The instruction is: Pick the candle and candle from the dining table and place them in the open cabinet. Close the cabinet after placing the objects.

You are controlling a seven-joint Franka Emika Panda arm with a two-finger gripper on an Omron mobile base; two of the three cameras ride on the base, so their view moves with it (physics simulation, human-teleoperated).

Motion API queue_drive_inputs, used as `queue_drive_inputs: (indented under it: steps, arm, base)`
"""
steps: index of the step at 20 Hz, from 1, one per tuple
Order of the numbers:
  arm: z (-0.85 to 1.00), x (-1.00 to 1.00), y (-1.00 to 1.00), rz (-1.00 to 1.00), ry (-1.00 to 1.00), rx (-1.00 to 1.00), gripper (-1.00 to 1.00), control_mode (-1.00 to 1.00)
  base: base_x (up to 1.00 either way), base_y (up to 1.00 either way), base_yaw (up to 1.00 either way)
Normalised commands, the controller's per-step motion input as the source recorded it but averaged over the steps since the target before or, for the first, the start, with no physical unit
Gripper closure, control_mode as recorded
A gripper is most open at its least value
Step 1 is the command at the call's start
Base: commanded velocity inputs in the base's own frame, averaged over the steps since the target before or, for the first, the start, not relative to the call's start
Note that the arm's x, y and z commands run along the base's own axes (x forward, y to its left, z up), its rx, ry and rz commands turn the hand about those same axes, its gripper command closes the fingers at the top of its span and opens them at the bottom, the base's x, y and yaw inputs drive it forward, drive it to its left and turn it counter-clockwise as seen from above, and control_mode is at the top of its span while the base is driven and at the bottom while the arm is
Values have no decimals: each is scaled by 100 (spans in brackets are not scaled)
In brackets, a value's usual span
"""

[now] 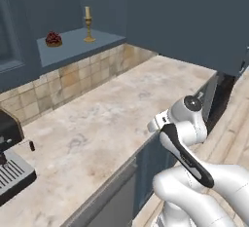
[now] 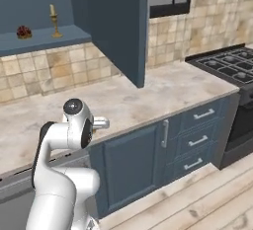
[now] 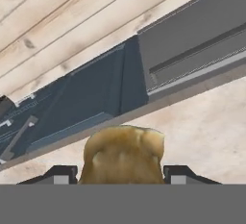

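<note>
Two candles are in play: a thin cream taper on a slim brass candlestick stands upright on the floor of the open wall cabinet, well apart from a small dark red round lump sitting on the same blue-grey shelf. The other, a squat yellow-gold candle with a lumpy, ribbed, waxy surface, sits between the two dark fingertips in the hand view; the gripper has its jaws parted about as wide as the candle and closed against its sides, holding it above the edge of the counter. That counter is a beige marbled stone top with dark blue-grey panelled cupboard fronts below and drawers with short silver handles. The cabinet door hangs open, flat and matte. Square tan tiles line the wall, pale wooden planks cover the floor, and a black gas hob stands at the right. No writing is legible anywhere.
</note>
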Motion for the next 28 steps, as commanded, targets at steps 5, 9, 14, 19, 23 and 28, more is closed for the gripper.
queue_drive_inputs:
  steps: [5, 9, 14, 19, 23, 28]
  arm:
    - [0, 0, 0, 0, 0, 0, 100, 100]
    - [0, 0, 0, 0, 0, 0, 100, 100]
    - [0, 0, 0, 0, 0, 0, 100, 100]
    - [0, 0, 0, 0, 0, 0, 100, 100]
    - [0, 0, 0, 0, 0, 0, 100, 100]
    - [0, 0, 0, 0, 0, 0, 100, 100]
  base:
    - [-37, -14, 48]
    - [-28, -16, 47]
    - [-19, -20, 42]
    - [-5, -28, 33]
    - [-9, -42, 22]
    - [-9, -55, 18]
